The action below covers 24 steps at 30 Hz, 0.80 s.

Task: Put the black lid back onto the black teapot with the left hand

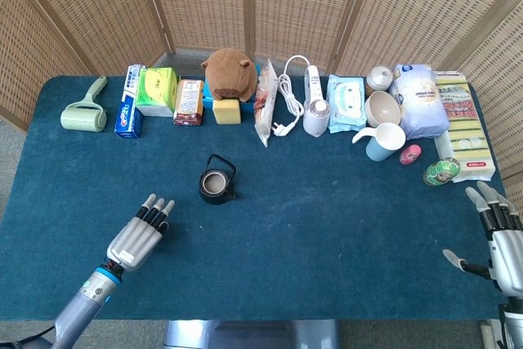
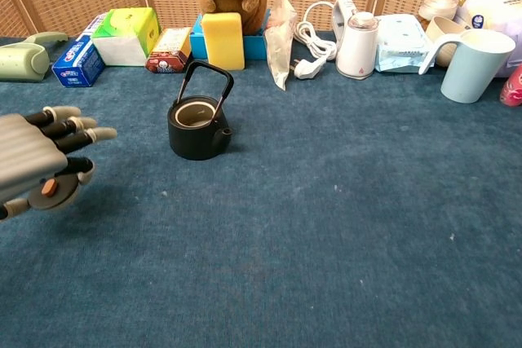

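My left hand (image 2: 37, 165) holds the black lid (image 2: 50, 191) underneath it, pinched against the palm side, with the outer fingers stretched forward and slightly fanned; in the chest view the lid hangs clear of the table (image 2: 326, 242), its small knob facing the camera. The black teapot (image 2: 196, 125) stands upright ahead of this hand and off to its right, well apart from it, toward the middle of the table and short of the row of packets along the back. Its mouth is open and its hoop handle (image 2: 205, 79) is raised, leaning toward the back, so I judge the lid has to come in over the rim from the front side, then settle flat. From the head view my left hand (image 1: 139, 237) is plainly the nearer one; my right hand (image 1: 496, 237) rests at the far right edge, fingers apart and holding nothing.
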Motion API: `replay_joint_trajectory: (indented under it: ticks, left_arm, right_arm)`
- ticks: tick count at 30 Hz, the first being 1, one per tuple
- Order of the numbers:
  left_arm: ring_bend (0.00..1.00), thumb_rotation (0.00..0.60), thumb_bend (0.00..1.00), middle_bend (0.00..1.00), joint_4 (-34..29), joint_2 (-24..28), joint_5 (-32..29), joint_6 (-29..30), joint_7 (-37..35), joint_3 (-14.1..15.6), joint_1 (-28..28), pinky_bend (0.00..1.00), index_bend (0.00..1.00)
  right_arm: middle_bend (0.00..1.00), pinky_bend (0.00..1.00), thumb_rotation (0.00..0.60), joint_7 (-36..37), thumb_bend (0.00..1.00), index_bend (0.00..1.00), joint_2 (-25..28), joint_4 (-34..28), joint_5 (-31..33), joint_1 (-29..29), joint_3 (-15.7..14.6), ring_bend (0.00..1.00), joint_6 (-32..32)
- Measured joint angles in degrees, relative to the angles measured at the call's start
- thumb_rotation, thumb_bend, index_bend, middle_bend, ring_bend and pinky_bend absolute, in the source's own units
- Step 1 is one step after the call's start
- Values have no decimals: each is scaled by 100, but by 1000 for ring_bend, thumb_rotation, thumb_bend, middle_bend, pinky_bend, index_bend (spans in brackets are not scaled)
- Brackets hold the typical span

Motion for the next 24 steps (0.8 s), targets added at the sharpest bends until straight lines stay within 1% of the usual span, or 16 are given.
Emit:
replay_joint_trajectory:
  ticks: [2,7,12,17,20,24]
  left_arm:
    - [0,600,274,0,-90,58,-6,7,-6,-40,-20,21,413]
    - [0,600,275,0,-302,198,-32,34,-72,-251,-119,21,412]
    - [0,600,274,0,-460,259,17,0,-226,-619,-400,21,413]
    - [0,600,275,0,-561,224,-67,-145,-103,-881,-648,21,412]
    - [0,600,274,0,-556,128,-248,-253,82,-1052,-799,21,413]
    - [0,600,274,0,-472,-126,-734,-430,476,-1313,-1065,21,412]
  right_arm:
    - [0,0,600,-1,42,0,6,-7,6,1,-5,0,-13]
    - [0,0,600,-6,42,0,12,-14,10,10,-10,0,-39]
    - [0,0,600,-27,43,0,8,-14,28,26,-15,0,-88]
    - [0,0,600,-30,43,0,8,-13,42,36,-17,0,-117]
    - [0,0,600,-20,42,0,15,-7,62,40,-16,0,-138]
    - [0,0,600,31,42,0,35,2,102,43,-7,0,-157]
